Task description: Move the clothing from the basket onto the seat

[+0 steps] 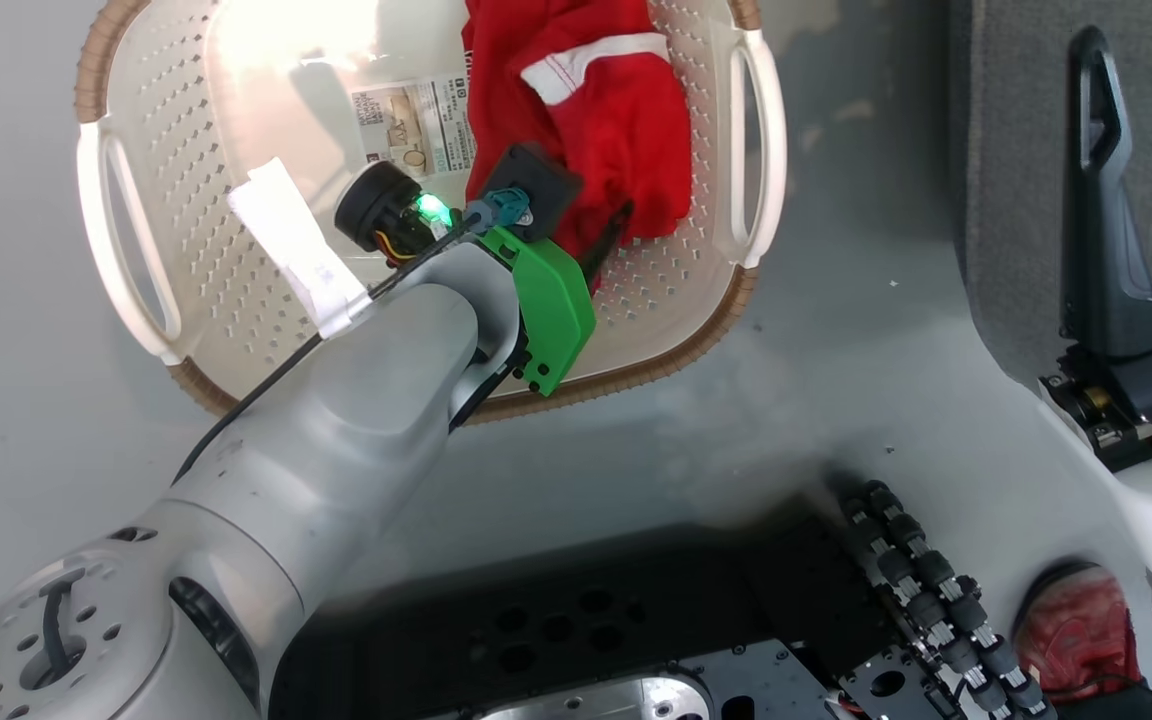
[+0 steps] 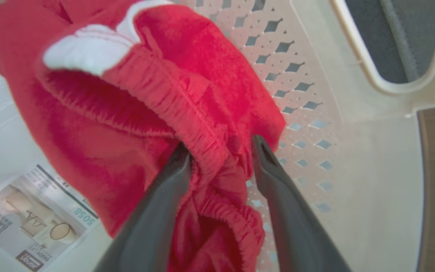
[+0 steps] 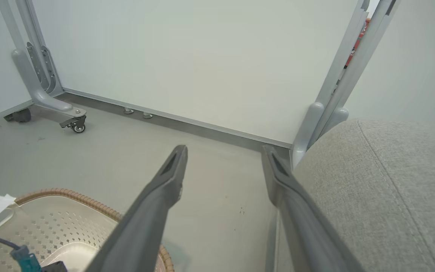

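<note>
Left end effector (image 2: 221, 143) and right end effector (image 3: 224, 148) both have jaws apart.

Left arm (image 1: 356, 400) extends into the basket (image 1: 236, 270). Red clothing (image 1: 626, 130) lies in its right half.

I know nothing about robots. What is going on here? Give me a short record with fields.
to move: red clothing, white panel, lying in the basket
basket: on the floor, paper label on its bottom
goal: grey seat, to the robot's right of the basket
left gripper: open, inside the basket, fingers either side of a waistband fold
right gripper: open, holding nothing, in the air beside the seat
</note>
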Available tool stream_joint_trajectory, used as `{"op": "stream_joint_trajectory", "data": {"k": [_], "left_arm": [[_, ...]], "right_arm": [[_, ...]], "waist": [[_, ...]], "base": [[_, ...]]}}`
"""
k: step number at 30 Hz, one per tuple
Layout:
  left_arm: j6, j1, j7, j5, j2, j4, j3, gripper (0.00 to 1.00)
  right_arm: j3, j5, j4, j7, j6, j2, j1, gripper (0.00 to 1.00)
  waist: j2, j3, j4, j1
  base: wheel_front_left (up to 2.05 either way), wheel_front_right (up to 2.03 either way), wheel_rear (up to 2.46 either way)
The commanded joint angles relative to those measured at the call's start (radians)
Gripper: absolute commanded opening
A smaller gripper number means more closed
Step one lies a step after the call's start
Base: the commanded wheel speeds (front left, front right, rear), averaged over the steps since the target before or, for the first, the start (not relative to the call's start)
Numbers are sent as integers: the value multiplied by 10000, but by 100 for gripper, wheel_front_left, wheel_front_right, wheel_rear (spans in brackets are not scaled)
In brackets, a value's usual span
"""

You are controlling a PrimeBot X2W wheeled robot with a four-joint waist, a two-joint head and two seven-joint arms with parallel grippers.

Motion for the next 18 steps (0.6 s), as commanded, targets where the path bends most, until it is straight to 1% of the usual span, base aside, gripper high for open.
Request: {"op": "stream_joint_trajectory", "data": {"k": [1, 8, 12, 16, 18], "left_arm": [[-25, 145, -74, 151, 43, -19, -5, 0], [-26, 76, -239, 739, 48, 17, -7, 0], [-26, 57, -578, 930, 45, 65, -6, 0], [-26, 107, -816, 976, 48, 251, -5, 0], [-26, 229, -865, 728, 39, 250, 34, 0]], "right_arm": [[-37, -17, -38, -14, -15, -26, 109, 100], [76, -134, -76, -14, -15, 40, -124, 100], [122, -198, -27, -14, -15, 81, -372, 100], [130, -219, 39, -14, -15, 161, -659, 100], [113, -163, 133, -14, -15, 248, -765, 100]], "waist": [[33, -12, -19, 0], [33, -58, 98, 0], [33, -138, 159, 0], [33, -275, 217, 0], [33, -434, 204, 0]], "base": [[0, 0, 0], [0, 0, 0], [0, 0, 0], [0, 0, 0], [0, 0, 0]]}}
